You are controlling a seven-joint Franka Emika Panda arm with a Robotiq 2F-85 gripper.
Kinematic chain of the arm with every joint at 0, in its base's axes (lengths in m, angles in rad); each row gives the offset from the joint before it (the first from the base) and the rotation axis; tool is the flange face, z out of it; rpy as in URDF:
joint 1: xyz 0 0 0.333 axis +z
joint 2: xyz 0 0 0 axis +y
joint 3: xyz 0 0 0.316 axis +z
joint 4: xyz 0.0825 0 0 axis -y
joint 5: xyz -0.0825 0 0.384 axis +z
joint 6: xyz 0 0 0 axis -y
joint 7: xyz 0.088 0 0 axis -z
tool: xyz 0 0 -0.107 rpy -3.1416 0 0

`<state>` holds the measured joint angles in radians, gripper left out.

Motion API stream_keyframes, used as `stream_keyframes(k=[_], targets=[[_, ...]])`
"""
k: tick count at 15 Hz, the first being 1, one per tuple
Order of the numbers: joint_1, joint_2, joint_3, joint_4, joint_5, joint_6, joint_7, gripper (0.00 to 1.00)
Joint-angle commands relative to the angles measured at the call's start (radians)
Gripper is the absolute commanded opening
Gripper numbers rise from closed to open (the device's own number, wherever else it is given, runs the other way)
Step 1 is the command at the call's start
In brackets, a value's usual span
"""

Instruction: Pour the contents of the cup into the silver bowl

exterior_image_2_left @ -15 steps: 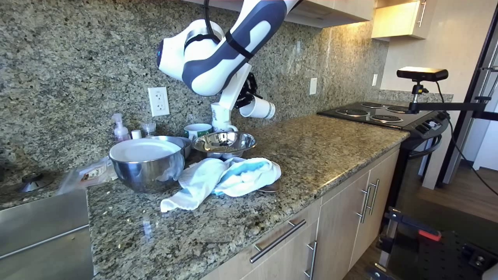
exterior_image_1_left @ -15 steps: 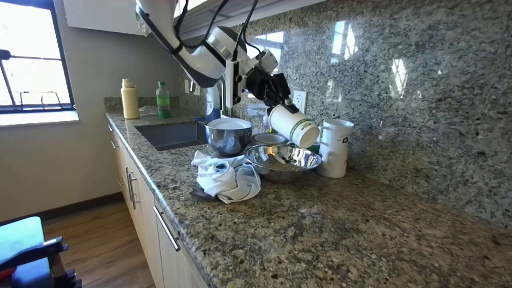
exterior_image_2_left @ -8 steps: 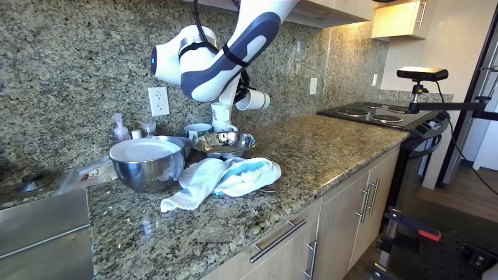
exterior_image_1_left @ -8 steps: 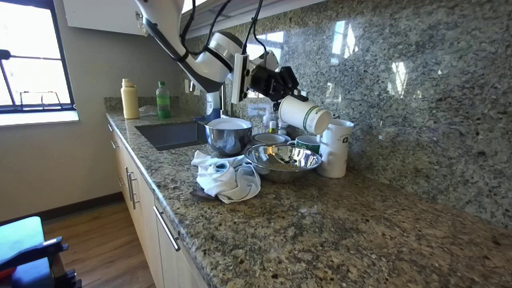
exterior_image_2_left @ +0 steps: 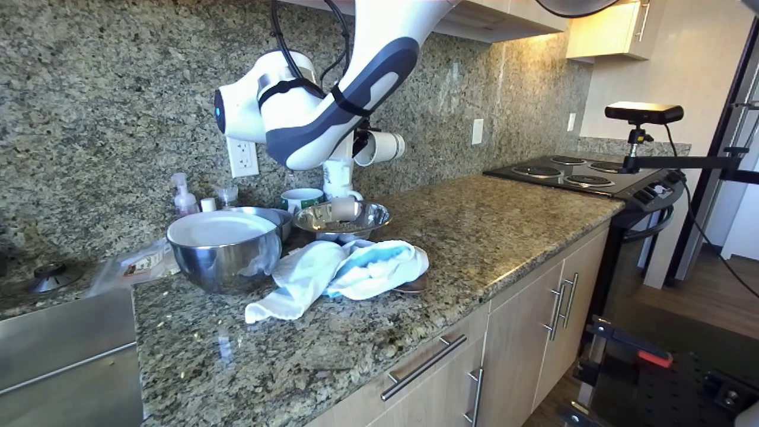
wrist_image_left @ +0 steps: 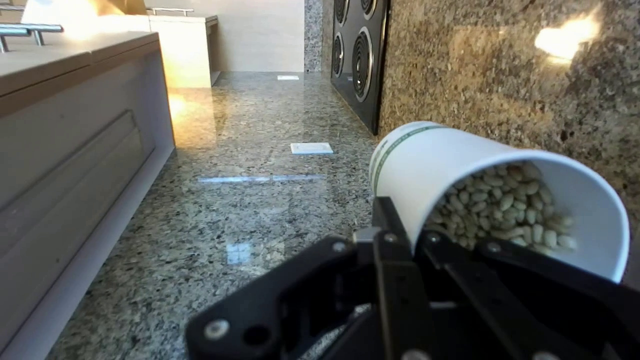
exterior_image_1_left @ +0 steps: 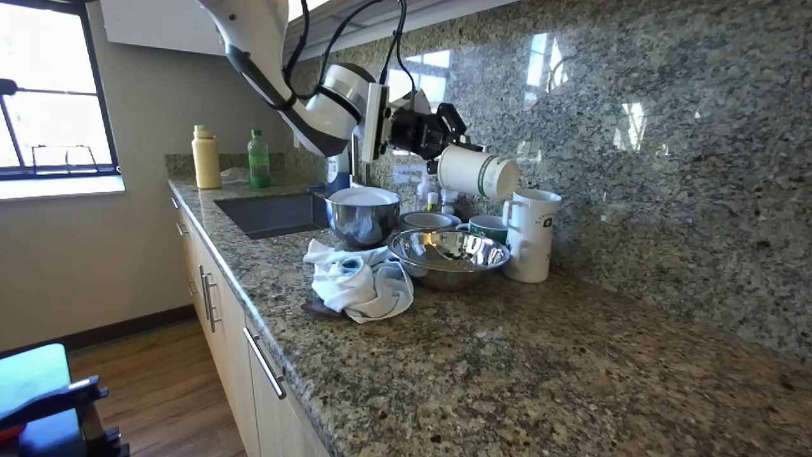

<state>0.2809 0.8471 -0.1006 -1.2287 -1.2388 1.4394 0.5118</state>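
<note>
Cup (exterior_image_1_left: 474, 171) – white, w/ a green stripe nr the base – is up in the air, tipped almost onto its side, well above the desk (exterior_image_1_left: 571, 368). Wrist view: lots of pale beans or nuts (wrist_image_left: 500, 205) inside, lying on the low side. Claw (wrist_image_left: 407, 227) is pinched tight on the cup's rim, one finger outside & one in, just the wall btwn them. Silver bowl (exterior_image_1_left: 447, 279) sits upright on the desk; small tan pcs (exterior_image_2_left: 343, 226) in the bottom of it. In both exterior views the cup shows higher than the bowl – can't tell if its mouth is directly over. Next to the bowl: stacked white mugs (exterior_image_1_left: 531, 247) on one side, crumpled towel (exterior_image_1_left: 361, 289) on the other. Green mug (exterior_image_1_left: 488, 227) & steel pot (exterior_image_1_left: 361, 219) nearby too. Sink (exterior_image_1_left: 266, 212) set in the desk past the pot.
</note>
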Motion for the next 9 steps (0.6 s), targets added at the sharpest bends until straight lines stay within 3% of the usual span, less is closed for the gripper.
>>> stream_keyframes(k=[1, 9], targets=[[0.019, 0.009, 0.017, 0.007, -0.059, -0.070, -0.071, 0.00], [0.034, 0.027, 0.043, -0.014, -0.169, -0.155, -0.210, 0.00]])
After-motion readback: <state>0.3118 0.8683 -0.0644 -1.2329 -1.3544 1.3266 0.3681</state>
